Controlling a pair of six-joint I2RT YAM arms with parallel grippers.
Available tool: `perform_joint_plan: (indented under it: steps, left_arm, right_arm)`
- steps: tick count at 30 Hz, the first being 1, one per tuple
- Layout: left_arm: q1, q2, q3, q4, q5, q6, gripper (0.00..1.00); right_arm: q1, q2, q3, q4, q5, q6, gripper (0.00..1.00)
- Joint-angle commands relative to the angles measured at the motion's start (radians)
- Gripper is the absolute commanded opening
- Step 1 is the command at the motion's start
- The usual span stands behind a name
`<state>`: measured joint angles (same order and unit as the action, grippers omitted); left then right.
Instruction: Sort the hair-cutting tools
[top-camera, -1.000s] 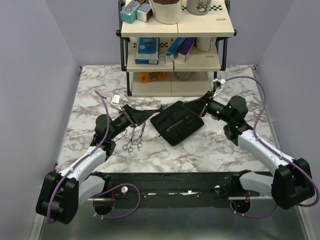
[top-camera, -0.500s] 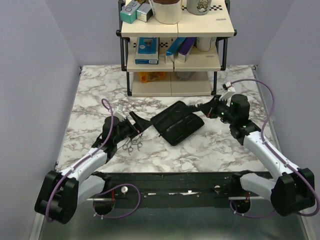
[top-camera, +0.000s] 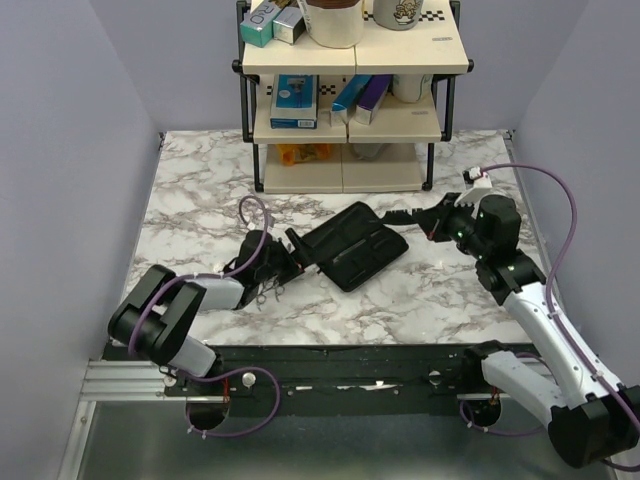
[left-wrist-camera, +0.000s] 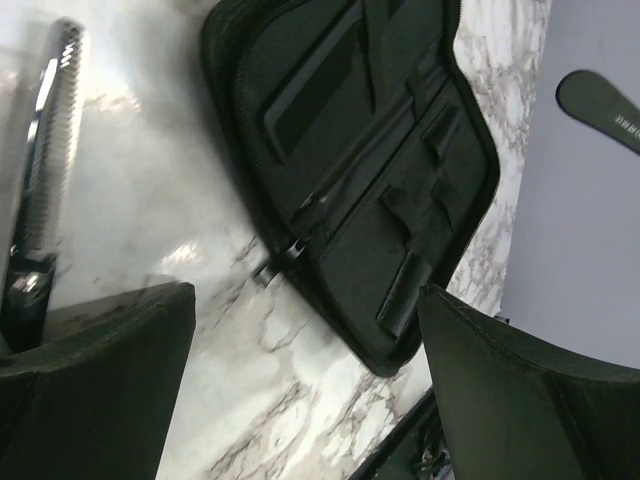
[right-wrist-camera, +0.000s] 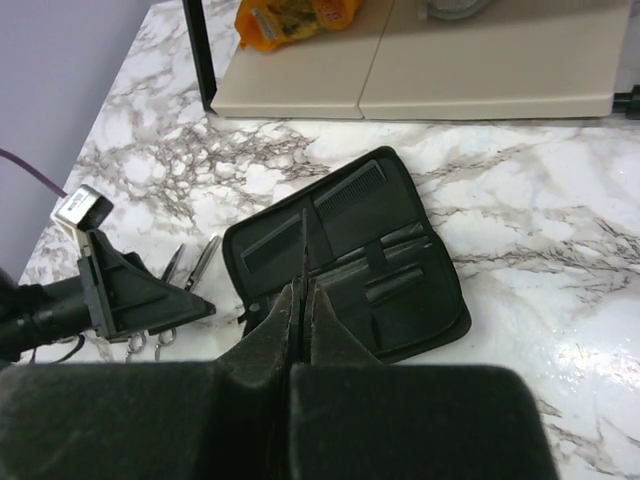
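Observation:
My right gripper (right-wrist-camera: 303, 287) is shut on a slim black comb (right-wrist-camera: 303, 240), which I see edge-on above the open black pouch (right-wrist-camera: 400, 300). From above, that right gripper (top-camera: 431, 222) hovers right of the pouch (top-camera: 350, 250) with the comb (top-camera: 395, 214) pointing left. A wider toothed comb (right-wrist-camera: 350, 195) lies in the pouch's upper pocket. Silver scissors (top-camera: 263, 292) lie on the marble left of the pouch, also seen as scissors (left-wrist-camera: 45, 170) and scissors (right-wrist-camera: 195, 262). My left gripper (top-camera: 293, 252) sits low beside them. In its own view the left gripper (left-wrist-camera: 305, 300) is open and empty, facing the pouch (left-wrist-camera: 370, 170).
A tan shelf rack (top-camera: 345, 130) with boxes and mugs stands at the table's back. An orange packet (right-wrist-camera: 290, 15) lies on its lowest shelf. Grey walls enclose both sides. The dark rail (top-camera: 350, 365) runs along the near table edge.
My left gripper has opened wide and its arm has dropped low, sliding right toward the pouch. My right arm has drawn back to the right with the comb.

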<state>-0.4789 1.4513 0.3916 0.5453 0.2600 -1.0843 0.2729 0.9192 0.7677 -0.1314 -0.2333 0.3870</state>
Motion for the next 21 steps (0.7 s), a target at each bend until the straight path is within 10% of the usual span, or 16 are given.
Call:
perform_joint_plan:
  steps: [1, 21]
  left_arm:
    - [-0.013, 0.113, 0.078, 0.149, -0.047, -0.014, 0.98]
    - [-0.013, 0.483, 0.595, -0.019, -0.033, 0.083, 0.97]
  right_arm:
    - [-0.003, -0.049, 0.041, -0.129, 0.069, -0.039, 0.01]
    - [-0.003, -0.103, -0.039, -0.178, 0.147, -0.034, 0.00]
